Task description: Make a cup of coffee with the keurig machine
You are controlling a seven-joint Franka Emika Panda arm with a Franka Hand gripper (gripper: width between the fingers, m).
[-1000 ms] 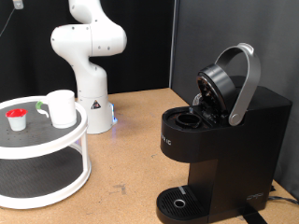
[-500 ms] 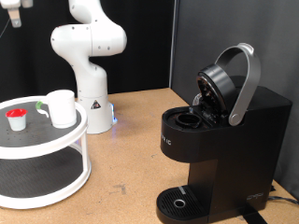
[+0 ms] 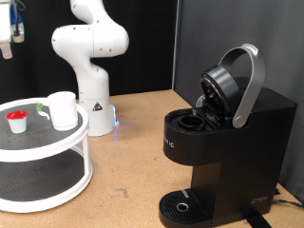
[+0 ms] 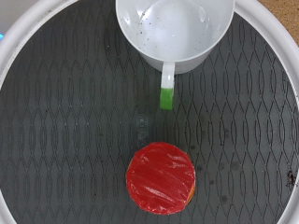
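Gripper [image 3: 8,36] at the exterior view's top-left edge, apparently above the tray [image 3: 57,142] bearing cup [image 3: 63,109] and red pod [image 3: 15,121]; finger spacing cannot be told; keurig machine [image 3: 223,142] lid raised.

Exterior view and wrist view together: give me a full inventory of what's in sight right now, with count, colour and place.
cup: 1, white, green mark on handle, on the stand's top tier, exterior view's left.
coffee pod: 1, red top, on the same tier, beside the cup, apart from it.
two-tier round stand: 1, white rim, dark mesh surfaces, exterior view's lower left.
keurig machine: 1, black with grey handle, lid raised, exterior view's right.
table: 1, brown.
robot arm base: 1, white, behind the stand.
gripper: 1, at the exterior view's top left edge, above the stand, holding nothing visible.
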